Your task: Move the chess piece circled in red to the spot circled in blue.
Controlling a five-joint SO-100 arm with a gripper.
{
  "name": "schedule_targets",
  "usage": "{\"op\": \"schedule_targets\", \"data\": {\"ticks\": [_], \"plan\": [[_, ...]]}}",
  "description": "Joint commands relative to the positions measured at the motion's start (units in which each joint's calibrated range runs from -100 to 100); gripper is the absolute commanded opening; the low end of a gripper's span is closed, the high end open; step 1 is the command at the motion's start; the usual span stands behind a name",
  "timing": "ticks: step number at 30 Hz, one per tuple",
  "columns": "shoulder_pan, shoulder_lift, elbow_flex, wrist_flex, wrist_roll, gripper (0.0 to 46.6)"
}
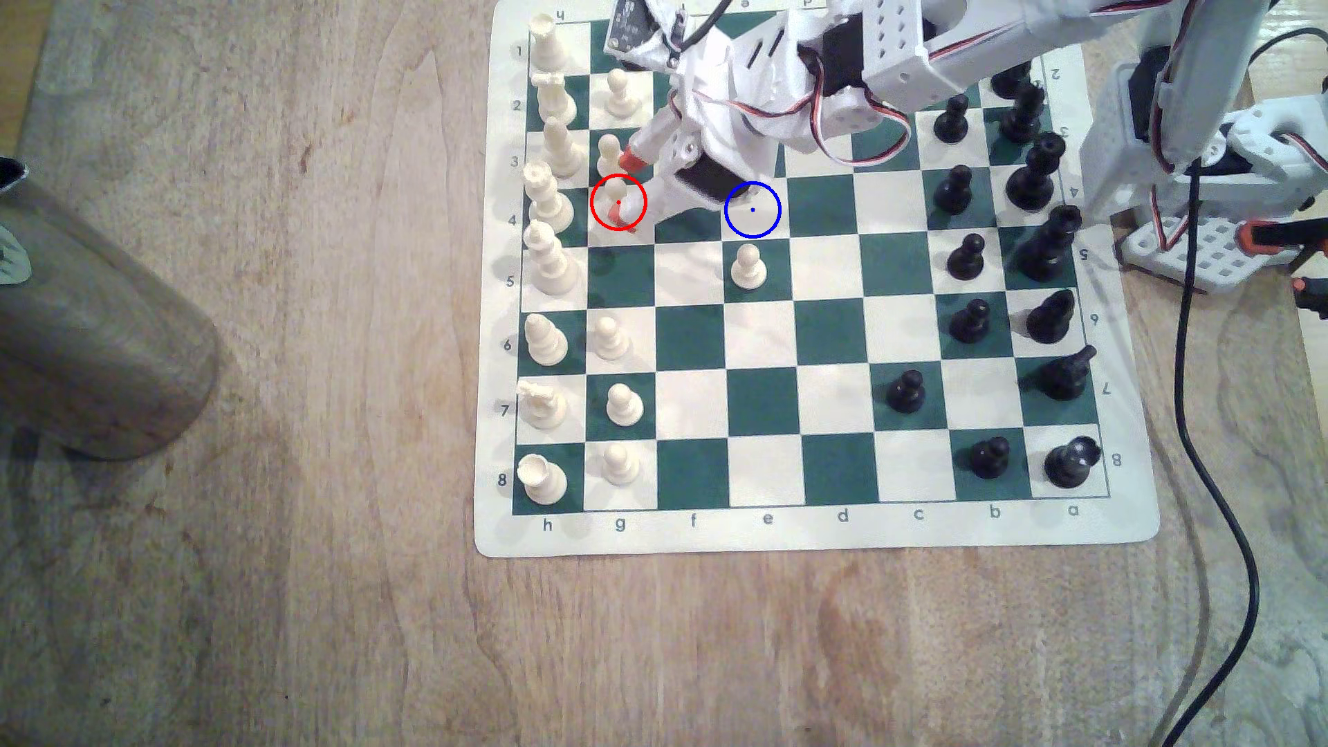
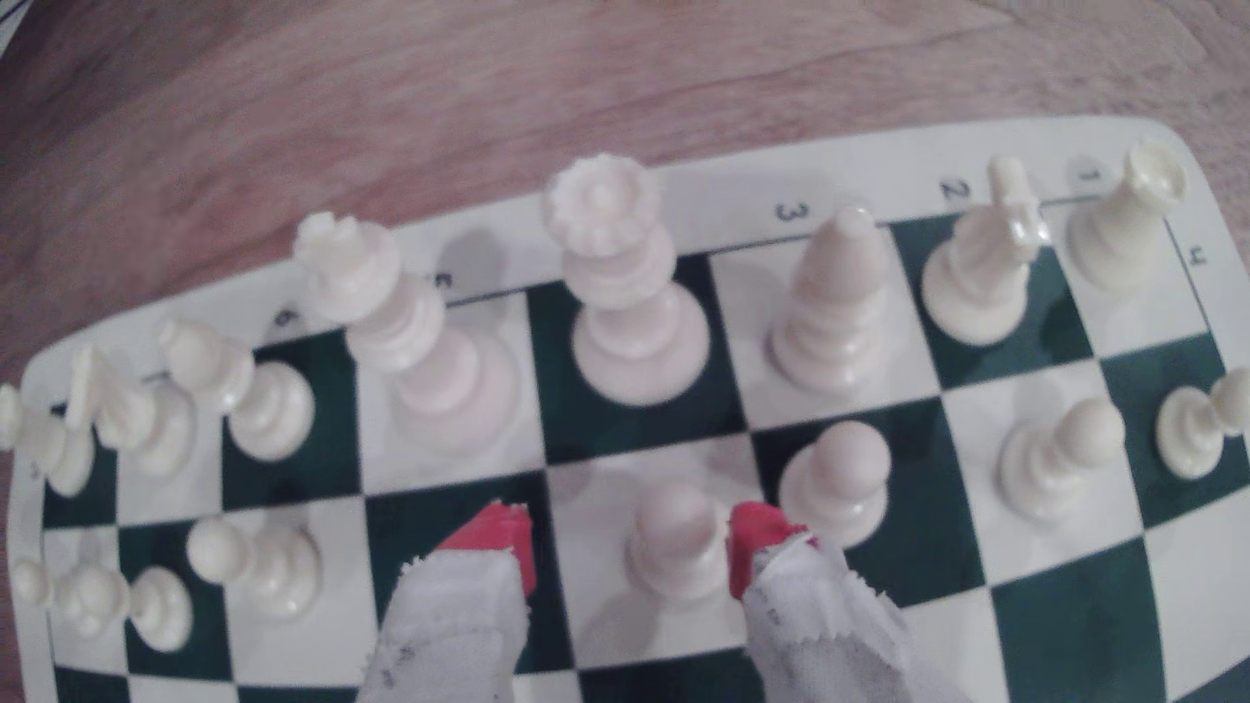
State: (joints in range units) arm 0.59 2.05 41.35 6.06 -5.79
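Observation:
The cream pawn (image 1: 616, 192) stands upright on its square inside the red ring, in the g column of the green and cream board (image 1: 837, 535). My gripper (image 1: 624, 185) is down around it and open, one red-tipped finger on each side. In the wrist view the pawn (image 2: 676, 541) sits between the fingertips (image 2: 500, 537) of my gripper (image 2: 629, 541); one tip is against or very near it, while the other stands off with a clear gap. The blue-ringed cream square (image 1: 754, 219) lies two columns toward the exterior view's right, its far edge shaded by the arm's body.
Another cream pawn (image 1: 609, 151) stands close beside the gripper, and tall cream pieces (image 1: 547, 195) line the h column behind. A lone cream pawn (image 1: 748, 266) sits just below the blue ring. Black pieces (image 1: 956, 190) fill the exterior view's right. A cable (image 1: 1186, 359) runs down there.

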Motion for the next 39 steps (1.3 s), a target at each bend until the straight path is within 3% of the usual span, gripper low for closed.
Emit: {"op": "schedule_targets", "data": {"ticks": [1, 33, 39], "plan": [[-0.39, -0.1, -4.9, -0.98, -0.2, 15.2], [1.09, 4.91, -8.16, -3.52, 0.2, 14.1], [0.94, 5.16, -8.89, -3.6, -0.05, 6.9]]}}
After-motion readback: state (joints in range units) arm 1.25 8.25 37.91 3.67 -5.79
